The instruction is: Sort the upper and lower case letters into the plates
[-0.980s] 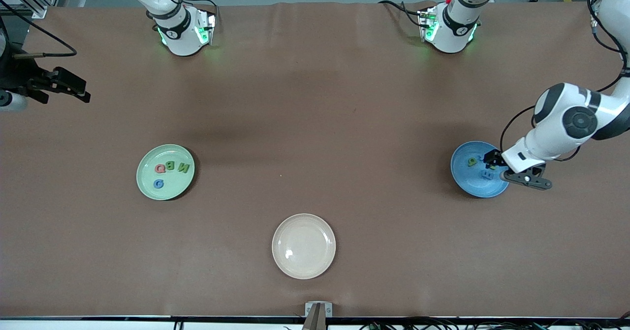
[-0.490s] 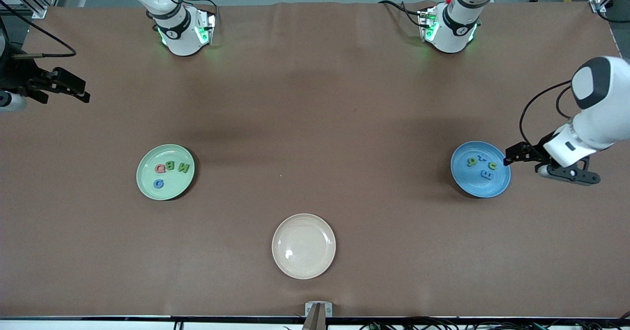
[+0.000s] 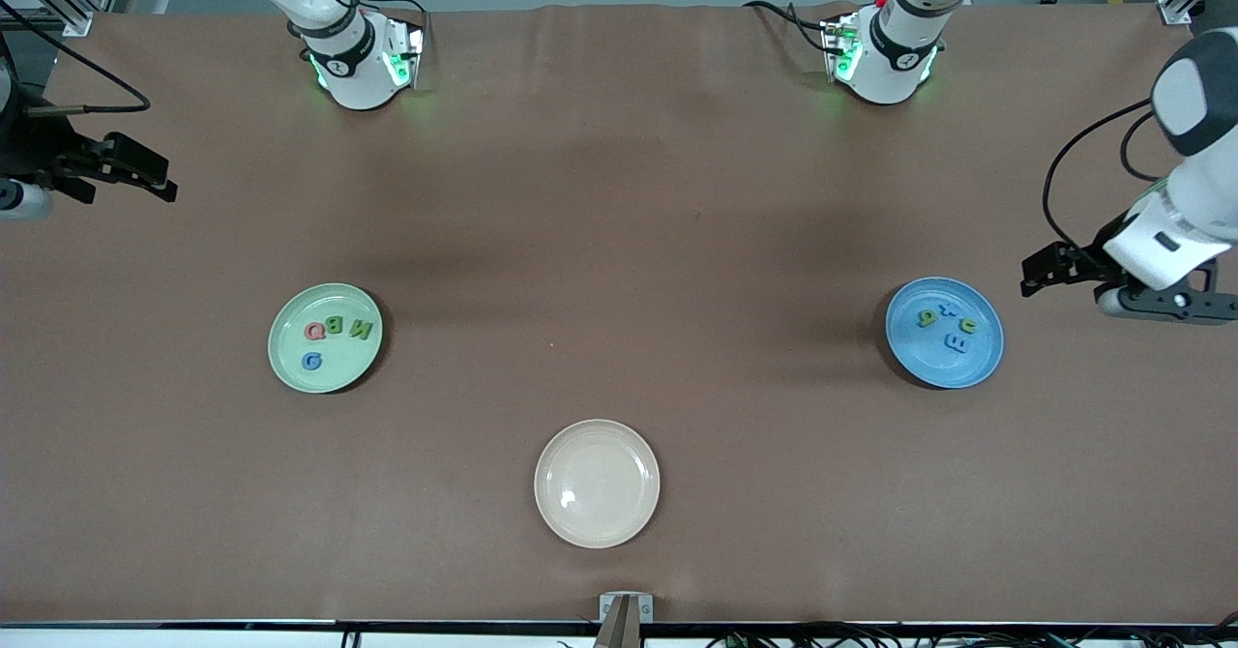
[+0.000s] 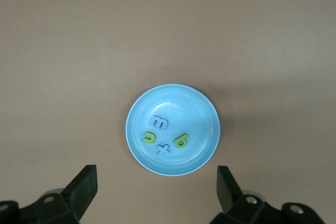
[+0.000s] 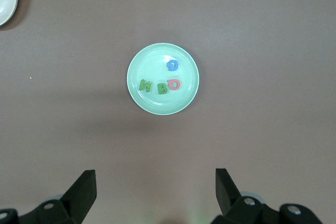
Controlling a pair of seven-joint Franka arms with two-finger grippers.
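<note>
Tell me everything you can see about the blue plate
The blue plate is round and shallow with a smooth, glossy look and a raised rim. It sits flat on the brown table toward the left arm's end. Four small letters lie in it: two yellow-green ones, a pale blue m and a blue x or t shape. Nothing else touches it. The left pincer hangs open, off its rim over bare table.

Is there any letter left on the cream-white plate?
No. The cream-white plate is bare in the front view, while letters lie in the green plate and the blue plate.
</note>
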